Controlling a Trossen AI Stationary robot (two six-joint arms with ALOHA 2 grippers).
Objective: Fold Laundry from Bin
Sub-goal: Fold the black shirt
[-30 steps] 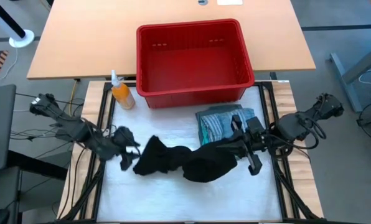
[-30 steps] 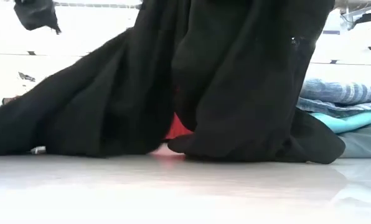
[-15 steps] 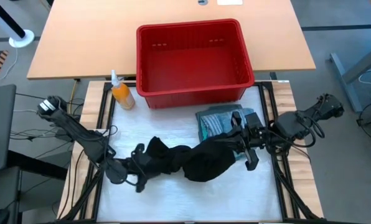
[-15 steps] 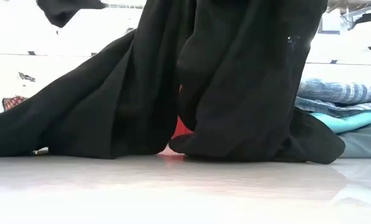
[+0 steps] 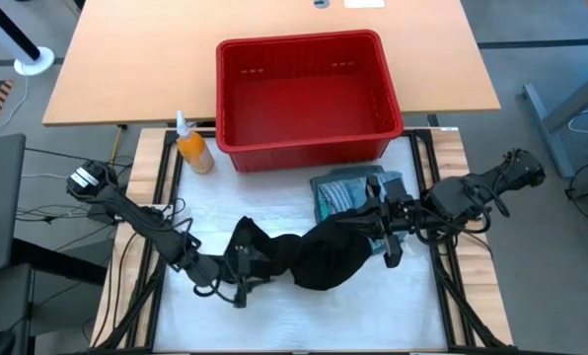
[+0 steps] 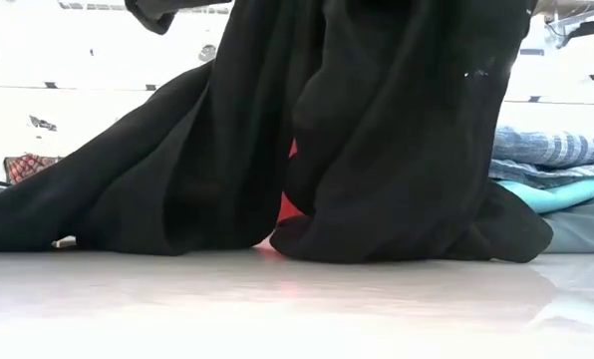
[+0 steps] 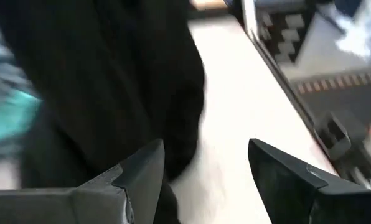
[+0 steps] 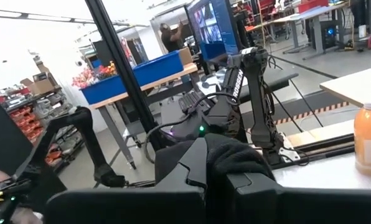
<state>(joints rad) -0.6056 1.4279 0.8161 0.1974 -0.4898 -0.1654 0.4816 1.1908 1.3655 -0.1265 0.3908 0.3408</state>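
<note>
Two dark robot arms reach over the white-topped bench (image 5: 304, 306) from its left and right edges. The large black soft garment (image 5: 304, 256) lies bunched across the middle of the bench, between the arms, with its right end lifted off the surface. The right end effector (image 5: 388, 237) has its fingers closed tight on that raised end of black cloth, which the right wrist view shows pinched between its two dark fingers (image 8: 192, 168). The left end effector (image 5: 240, 276) is held well above the bench at the garment's left end, near the bench's front edge; its fingers (image 7: 142, 168) stand well apart, one just beside the cloth's edge, with bare bench showing in the gap, and it has hold of nothing.

From the low view the black garment (image 6: 307, 130) hangs in heavy folds and rests on the bench. Behind it, toward the bench's right edge, sits a folded stack (image 5: 348, 192): a blue-grey striped shirt (image 6: 556, 150) on top, a bright turquoise garment (image 6: 566, 189) under it, and a grey-green one (image 6: 586, 229) at the bottom.

The red rectangular plastic basket with slotted sides (image 5: 304, 94) stands at the bench's far edge. An orange bottle with a white nozzle (image 5: 192, 146) stands just beside the basket's left front corner.
</note>
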